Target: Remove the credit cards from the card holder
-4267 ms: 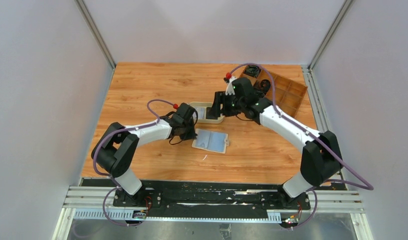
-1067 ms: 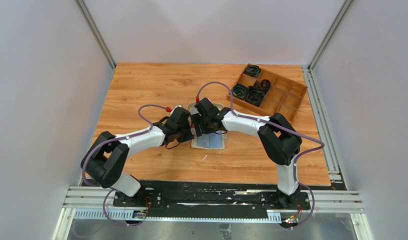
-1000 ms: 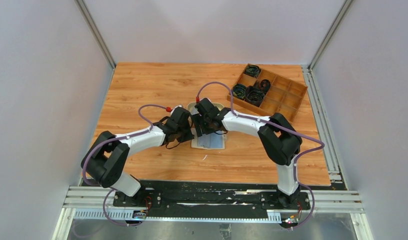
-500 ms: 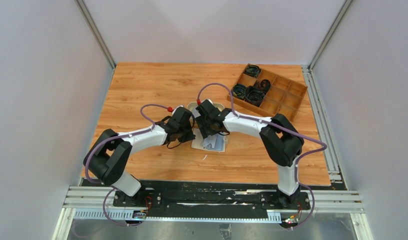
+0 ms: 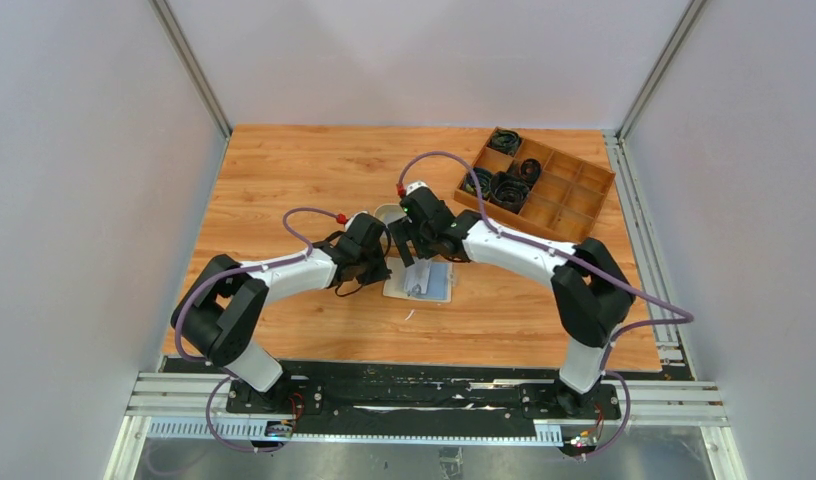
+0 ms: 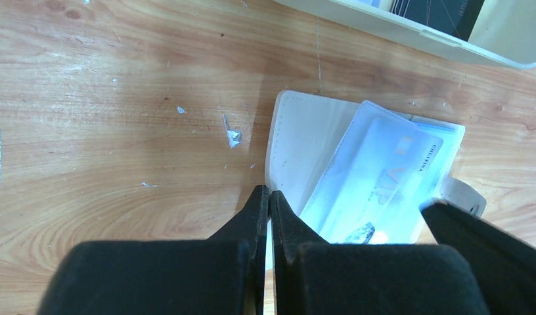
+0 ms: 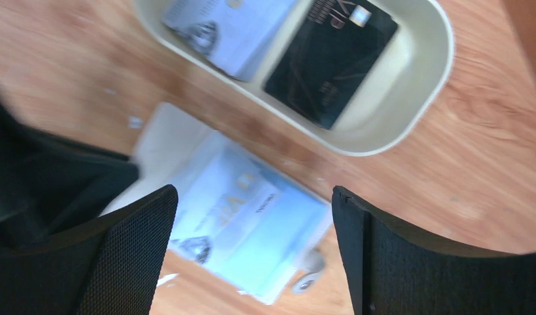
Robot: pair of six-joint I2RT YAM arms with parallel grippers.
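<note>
The cream card holder [image 6: 293, 138] lies open on the table [image 5: 431, 288]. A pale blue credit card [image 6: 377, 174] lies skewed on it, partly out of its pocket, and shows below my right jaws too [image 7: 245, 220]. My left gripper [image 6: 268, 194] is shut, its tips at the holder's left edge [image 5: 382, 268]. My right gripper [image 7: 252, 191] hangs open above the holder with nothing between its fingers [image 5: 412, 250]. Another pale blue card [image 7: 223, 26] and a black card [image 7: 331, 49] lie in the beige dish [image 7: 416, 92].
The oval beige dish [image 6: 410, 36] stands just behind the holder, mostly hidden by the arms in the top view. A brown wooden compartment tray [image 5: 569, 190] with dark coiled items sits at the back right. Walls close in the left and right sides.
My right gripper has opened wider and risen off the card holder, drawing back toward the dish. The pale blue card now lies skewed on the holder. The left gripper has stayed shut at the holder's edge.
</note>
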